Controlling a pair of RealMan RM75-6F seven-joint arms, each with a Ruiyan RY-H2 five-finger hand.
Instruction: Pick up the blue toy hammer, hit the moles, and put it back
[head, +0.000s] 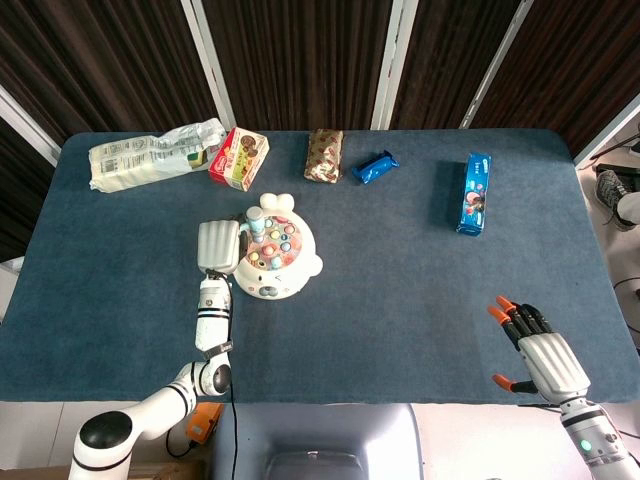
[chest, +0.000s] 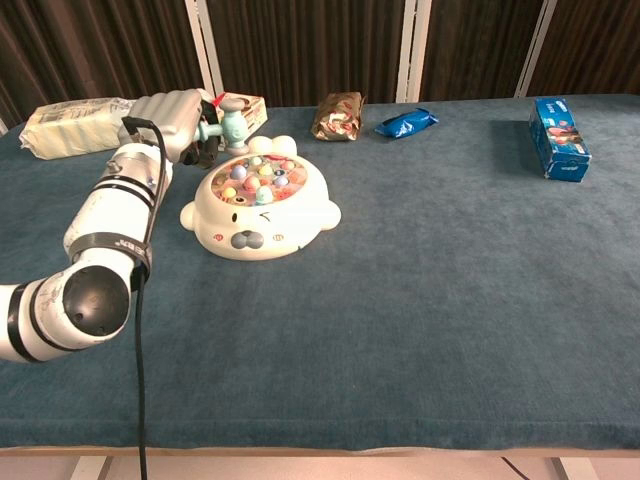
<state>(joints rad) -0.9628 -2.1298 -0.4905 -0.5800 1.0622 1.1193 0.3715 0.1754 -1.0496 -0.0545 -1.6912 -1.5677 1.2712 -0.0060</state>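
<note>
1 blue toy hammer (chest: 222, 127) is lying level in the gripping left hand (chest: 172, 118), handle running sideways, head pointing right above the mole game's (chest: 260, 205) far-left edge. Right hand (head: 545, 362) is hovering spread above the blue tablecloth (head: 400, 290); dark curtains (head: 300, 60) are hanging behind.

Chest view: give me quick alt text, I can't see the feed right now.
The left hand holds the blue toy hammer raised just behind the left edge of the white mole game, on a blue table. Snack packets line the far edge; the right hand isn't in this view.
</note>
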